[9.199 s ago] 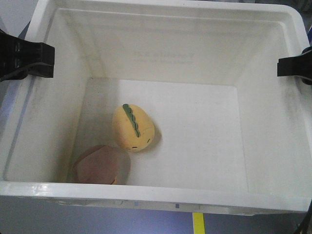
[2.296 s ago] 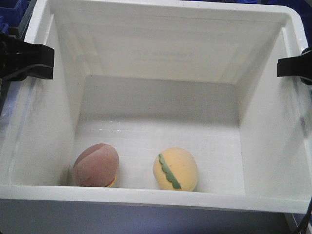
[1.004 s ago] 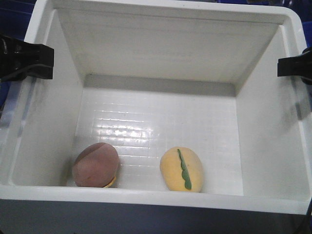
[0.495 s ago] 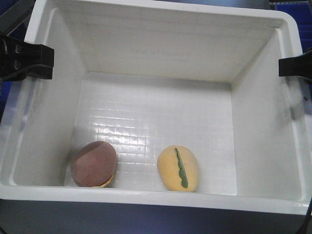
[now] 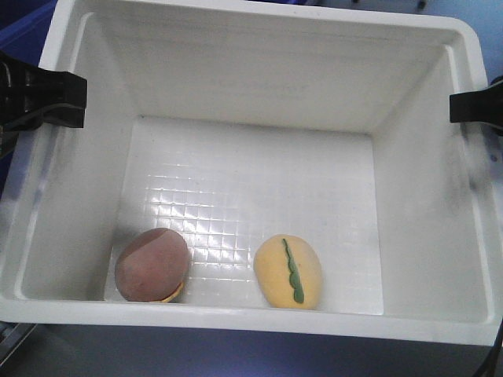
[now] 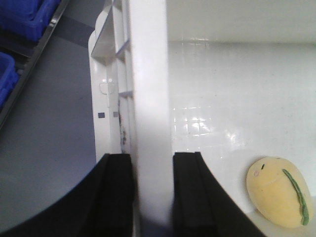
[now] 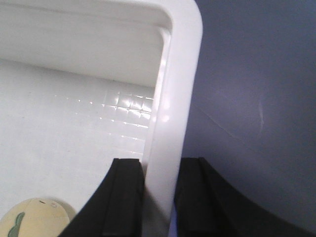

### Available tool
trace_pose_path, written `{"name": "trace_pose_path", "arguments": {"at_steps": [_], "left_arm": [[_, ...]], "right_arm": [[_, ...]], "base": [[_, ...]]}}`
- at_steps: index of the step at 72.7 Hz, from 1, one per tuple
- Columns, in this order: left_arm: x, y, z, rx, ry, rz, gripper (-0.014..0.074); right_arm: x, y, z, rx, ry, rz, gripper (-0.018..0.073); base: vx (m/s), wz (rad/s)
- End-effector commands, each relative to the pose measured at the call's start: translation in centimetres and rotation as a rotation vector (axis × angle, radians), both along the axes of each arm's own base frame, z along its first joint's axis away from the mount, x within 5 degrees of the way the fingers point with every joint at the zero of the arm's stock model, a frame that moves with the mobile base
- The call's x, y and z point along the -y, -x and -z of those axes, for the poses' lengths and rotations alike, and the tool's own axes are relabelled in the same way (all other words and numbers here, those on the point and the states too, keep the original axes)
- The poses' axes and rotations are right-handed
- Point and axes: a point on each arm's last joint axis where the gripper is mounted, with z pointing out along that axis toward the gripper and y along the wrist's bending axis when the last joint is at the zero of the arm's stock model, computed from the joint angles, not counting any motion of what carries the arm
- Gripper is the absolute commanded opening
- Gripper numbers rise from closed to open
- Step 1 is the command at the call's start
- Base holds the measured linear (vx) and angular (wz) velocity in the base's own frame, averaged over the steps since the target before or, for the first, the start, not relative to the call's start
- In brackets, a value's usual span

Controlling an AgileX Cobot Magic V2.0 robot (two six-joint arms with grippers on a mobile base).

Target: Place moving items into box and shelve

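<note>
Newly rolled to the box's (image 5: 259, 16) near wall, the yellow egg (image 5: 288, 271) settles; my left hand (image 6: 150, 197) and right hand (image 7: 160, 197) pinch its rims, shelving ahead.

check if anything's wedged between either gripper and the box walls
Nothing visible. The left gripper and the right gripper each clamp bare side wall of the box; the yellow egg and the brownish disc lie on its floor, clear of both.
</note>
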Motion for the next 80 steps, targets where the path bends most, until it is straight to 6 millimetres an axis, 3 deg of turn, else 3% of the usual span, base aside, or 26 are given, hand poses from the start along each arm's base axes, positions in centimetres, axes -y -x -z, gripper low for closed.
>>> {"name": "trace_pose_path", "arguments": {"at_steps": [1, 80], "left_arm": [[-0.61, 0.28, -2.60, 0.179, 0.040, -0.011, -0.0006], [-0.61, 0.28, -2.60, 0.179, 0.040, -0.011, -0.0006]], "right_arm": [[0.57, -0.01, -2.61, 0.193, 0.018, 0.012, -0.0006], [0.57, -0.01, -2.61, 0.193, 0.018, 0.012, -0.0006]], "base": [[0.16, 0.62], [0.13, 0.54]]}}
